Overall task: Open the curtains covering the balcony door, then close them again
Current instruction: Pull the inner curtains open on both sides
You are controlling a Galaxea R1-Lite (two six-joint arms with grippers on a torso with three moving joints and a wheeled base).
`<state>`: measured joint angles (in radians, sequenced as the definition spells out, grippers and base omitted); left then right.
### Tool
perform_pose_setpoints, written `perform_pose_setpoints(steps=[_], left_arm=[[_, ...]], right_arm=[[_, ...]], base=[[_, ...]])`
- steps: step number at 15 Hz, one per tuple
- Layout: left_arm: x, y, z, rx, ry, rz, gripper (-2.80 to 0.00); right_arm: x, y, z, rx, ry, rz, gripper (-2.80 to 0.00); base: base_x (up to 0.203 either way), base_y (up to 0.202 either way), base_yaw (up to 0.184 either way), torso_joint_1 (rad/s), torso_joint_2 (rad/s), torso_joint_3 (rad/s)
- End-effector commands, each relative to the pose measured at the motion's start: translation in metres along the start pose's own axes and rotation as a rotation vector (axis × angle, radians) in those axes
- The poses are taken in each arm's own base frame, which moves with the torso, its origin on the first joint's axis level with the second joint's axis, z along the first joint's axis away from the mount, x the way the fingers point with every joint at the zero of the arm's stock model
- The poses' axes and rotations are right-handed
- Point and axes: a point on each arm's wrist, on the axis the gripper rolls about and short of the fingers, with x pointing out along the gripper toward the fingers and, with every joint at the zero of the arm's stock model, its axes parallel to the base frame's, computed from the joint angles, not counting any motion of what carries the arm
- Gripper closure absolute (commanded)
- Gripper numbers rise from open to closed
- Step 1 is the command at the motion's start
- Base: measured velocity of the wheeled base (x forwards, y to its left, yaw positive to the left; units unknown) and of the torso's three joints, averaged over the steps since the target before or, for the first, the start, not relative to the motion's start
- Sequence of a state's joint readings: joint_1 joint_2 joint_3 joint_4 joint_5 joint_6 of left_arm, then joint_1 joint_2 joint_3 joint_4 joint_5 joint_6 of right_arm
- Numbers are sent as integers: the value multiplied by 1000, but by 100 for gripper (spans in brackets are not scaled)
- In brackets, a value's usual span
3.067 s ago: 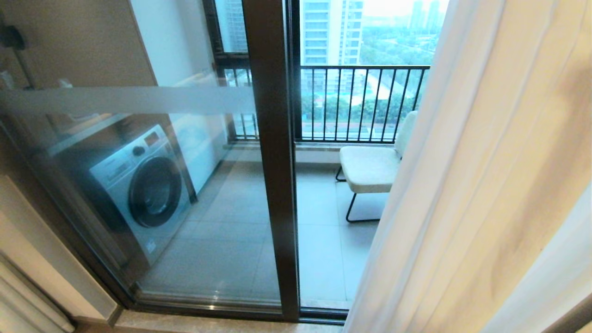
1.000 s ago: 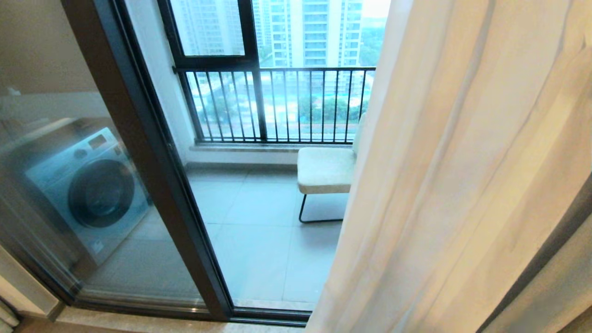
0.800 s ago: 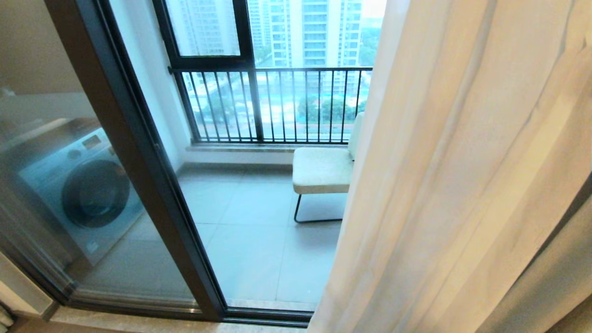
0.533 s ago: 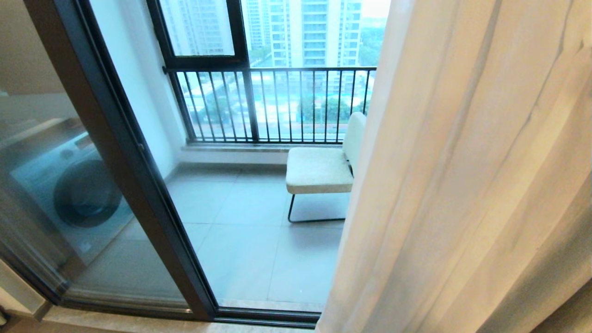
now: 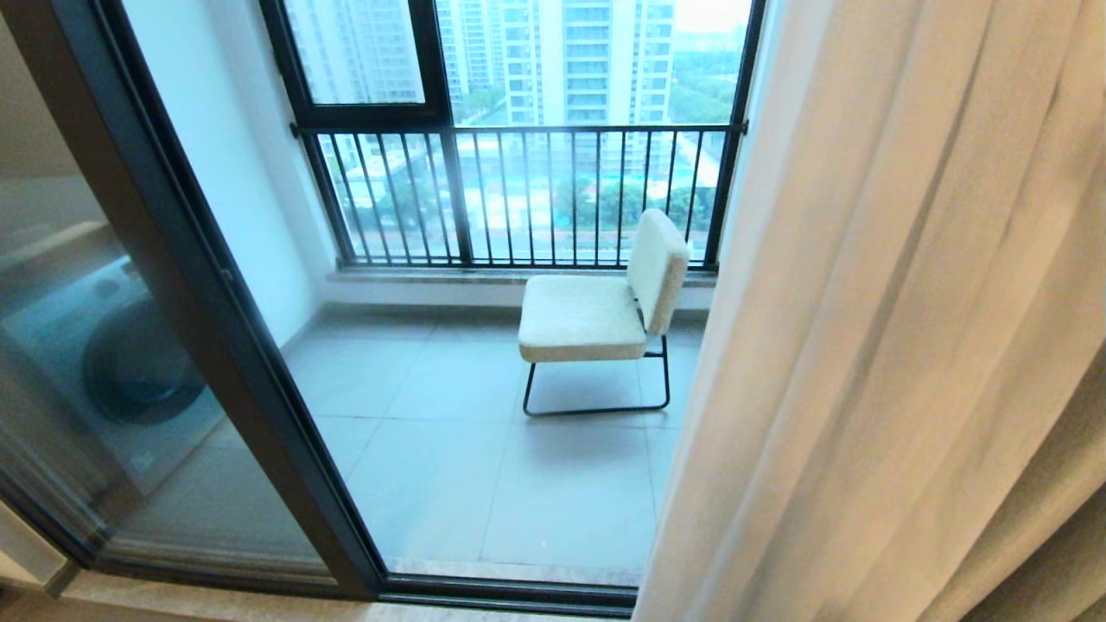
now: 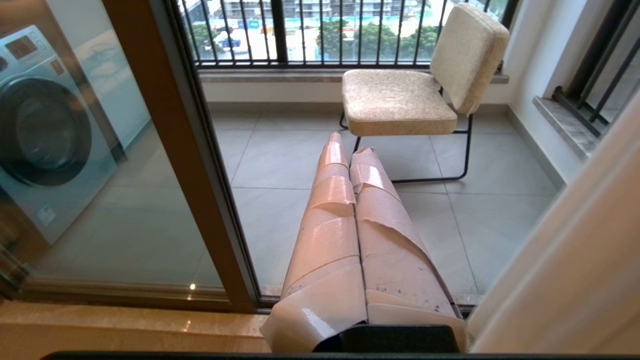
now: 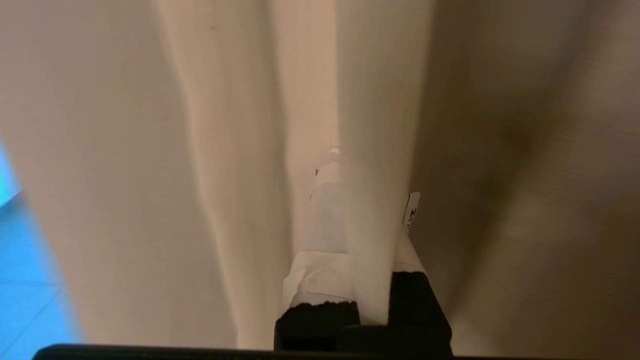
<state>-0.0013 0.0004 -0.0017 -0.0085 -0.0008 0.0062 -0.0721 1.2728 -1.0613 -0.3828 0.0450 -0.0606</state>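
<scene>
The cream-beige curtains hang bunched at the right of the head view, their edge just right of the chair. My right gripper is shut on a vertical fold of the curtains, which runs between its taped fingers. The balcony door, glass in a dark frame, stands uncovered at the left and middle. My left gripper is shut and empty, its taped fingers pressed together and pointing towards the balcony floor near the door frame. Neither arm shows in the head view.
A cream chair on thin black legs stands on the tiled balcony before the black railing. A washing machine shows behind the left glass pane. A stone threshold runs along the door track.
The door frame, chair and railing have shifted left, so the camera has moved right. The curtains' edge has drawn further right against the balcony, uncovering the chair's backrest and more railing.
</scene>
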Motion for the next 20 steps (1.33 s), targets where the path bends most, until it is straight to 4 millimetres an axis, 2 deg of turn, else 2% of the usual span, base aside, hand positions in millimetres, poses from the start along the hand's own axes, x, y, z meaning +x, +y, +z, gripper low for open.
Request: perform_pose_setpoints(steps=[1, 7, 12, 20], left_arm=[[0, 0, 0, 0, -1, -1, 0], [0, 0, 0, 0, -1, -1, 0], [0, 0, 0, 0, -1, -1, 0], [0, 0, 0, 0, -1, 1, 0]], right_arm=[[0, 0, 0, -2, -5, 1, 0], [-2, 1, -7, -5, 15, 7, 0], [-2, 2, -5, 0, -6, 14, 0], [0, 23, 0, 29, -28, 179, 0]], base=[[0, 0, 0, 0, 0, 0], [0, 0, 0, 0, 0, 0], [0, 0, 0, 0, 0, 0], [0, 0, 0, 0, 0, 0]])
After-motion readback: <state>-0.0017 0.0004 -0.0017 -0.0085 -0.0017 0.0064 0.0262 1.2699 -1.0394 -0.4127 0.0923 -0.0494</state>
